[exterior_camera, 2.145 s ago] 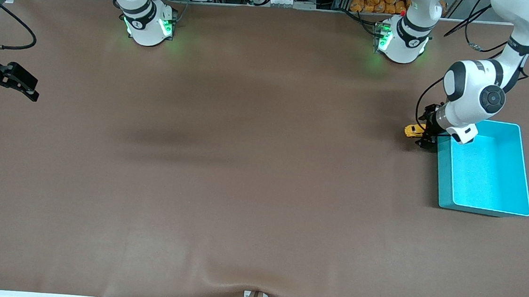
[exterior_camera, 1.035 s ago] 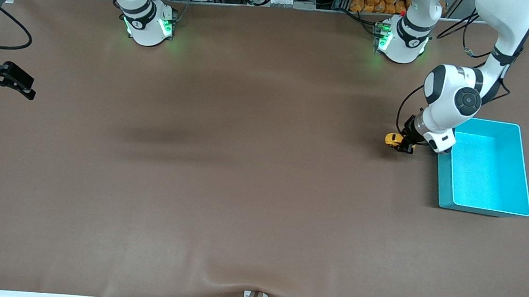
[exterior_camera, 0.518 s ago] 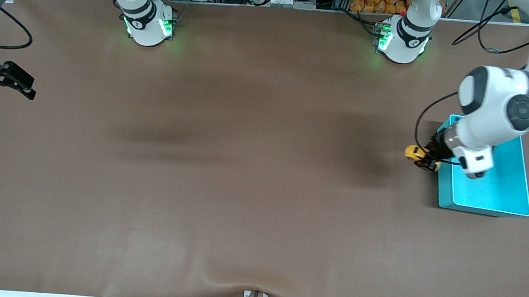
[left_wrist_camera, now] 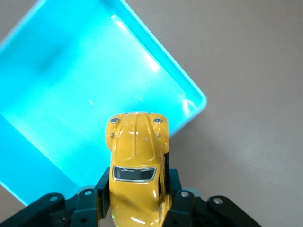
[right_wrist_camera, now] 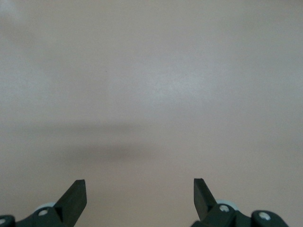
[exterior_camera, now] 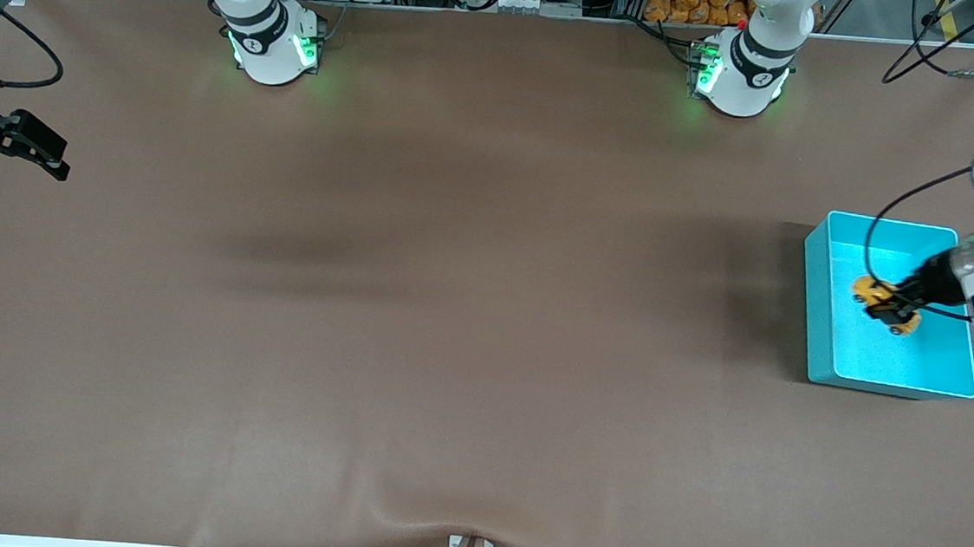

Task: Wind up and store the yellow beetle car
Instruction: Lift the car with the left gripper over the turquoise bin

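Since the earlier frame, my left hand (exterior_camera: 891, 307) has swung from the counter (exterior_camera: 450, 305) beside the cyan bin (exterior_camera: 817, 299) to over its inside, clenched on the yellow beetle car (exterior_camera: 883, 304). Only release remains, I judge. My right hand (exterior_camera: 14, 151) waits, fingers spread.

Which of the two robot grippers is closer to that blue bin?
The left. The left gripper hangs over the blue bin, shut on the yellow toy car. The right gripper waits open over bare table at the right arm's end.
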Robot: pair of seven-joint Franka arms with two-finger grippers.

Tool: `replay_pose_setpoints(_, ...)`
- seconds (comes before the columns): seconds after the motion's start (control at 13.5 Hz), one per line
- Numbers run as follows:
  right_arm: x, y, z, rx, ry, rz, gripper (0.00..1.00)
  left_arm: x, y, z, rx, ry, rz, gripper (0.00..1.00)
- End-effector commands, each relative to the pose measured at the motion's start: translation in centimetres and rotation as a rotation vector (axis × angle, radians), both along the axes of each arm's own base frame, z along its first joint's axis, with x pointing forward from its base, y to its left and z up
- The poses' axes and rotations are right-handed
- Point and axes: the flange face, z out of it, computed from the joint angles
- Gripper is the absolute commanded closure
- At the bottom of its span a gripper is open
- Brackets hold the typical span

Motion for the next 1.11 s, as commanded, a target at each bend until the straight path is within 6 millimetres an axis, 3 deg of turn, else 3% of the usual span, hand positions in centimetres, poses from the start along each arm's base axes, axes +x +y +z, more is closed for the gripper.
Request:
replay_pose_setpoints(0.0,0.2,0.3,-0.3,-0.003,0.024,0.002,0.00,1.0,3.4,-0.9,0.007,0.016,-0.194,1.00)
replay_pose_setpoints(0.22,0.3,0.0,-0.5,-0.002,0.036,-0.003,0.00,1.3,4.5,-4.2,0.069,0.091,-0.417,1.00)
replay_pose_setpoints(0.52,0.2,0.6,-0.6,-0.001,0.038,-0.065,0.00,1.5,5.3,-8.2,0.073,0.101,-0.553,1.00)
replay_pose_setpoints(0.74,0.2,0.7,-0.7,-0.001,0.045,-0.071,0.00,0.1,7.4,-10.2,0.071,0.074,-0.649,1.00)
replay_pose_setpoints(1.04,0.1,0.6,-0.7,0.012,0.046,-0.108,0.00,-1.0,7.3,-14.0,0.069,0.010,-0.685,1.00)
